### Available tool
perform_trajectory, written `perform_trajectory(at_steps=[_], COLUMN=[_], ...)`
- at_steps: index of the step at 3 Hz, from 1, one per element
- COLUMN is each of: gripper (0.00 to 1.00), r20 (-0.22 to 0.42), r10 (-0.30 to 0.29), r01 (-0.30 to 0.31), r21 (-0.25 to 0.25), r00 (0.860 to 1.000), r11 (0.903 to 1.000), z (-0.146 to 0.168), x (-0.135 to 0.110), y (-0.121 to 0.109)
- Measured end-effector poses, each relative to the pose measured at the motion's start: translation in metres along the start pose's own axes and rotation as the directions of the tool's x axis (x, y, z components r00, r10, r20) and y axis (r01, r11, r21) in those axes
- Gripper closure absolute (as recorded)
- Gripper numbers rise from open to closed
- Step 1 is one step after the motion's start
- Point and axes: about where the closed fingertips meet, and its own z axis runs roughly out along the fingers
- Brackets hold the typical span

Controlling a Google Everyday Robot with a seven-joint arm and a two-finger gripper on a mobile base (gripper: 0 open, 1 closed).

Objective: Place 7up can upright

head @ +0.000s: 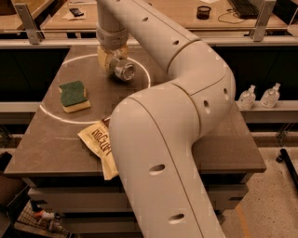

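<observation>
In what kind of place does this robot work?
Probably an office-like robotics lab: a table marked with a white circle, desks with a keyboard behind it, two pump bottles on a ledge. The gripper is over the table's far side, at the 7up can.
</observation>
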Motion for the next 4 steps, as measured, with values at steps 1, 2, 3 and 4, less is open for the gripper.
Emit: perform_trajectory(at_steps=[1,2,3,4], gripper=[1.00,1.00,1.00,1.00], r20=[0.044,0.129,0.220,0.305], r10=[-0.001,-0.023,-0.063,-0.113], r01=[0.001,0.022,0.061,0.113], r21=[0.010,0.008,0.017,0.018], r00=[0.999,0.991,0.974,0.946], r11=[1.0000,0.9997,0.9980,0.9935], z=[-0.019,-0.047,-0.079,-0.105], x=[0.006,0.010,0.010,0.008], y=[-0.009,-0.017,-0.021,-0.020])
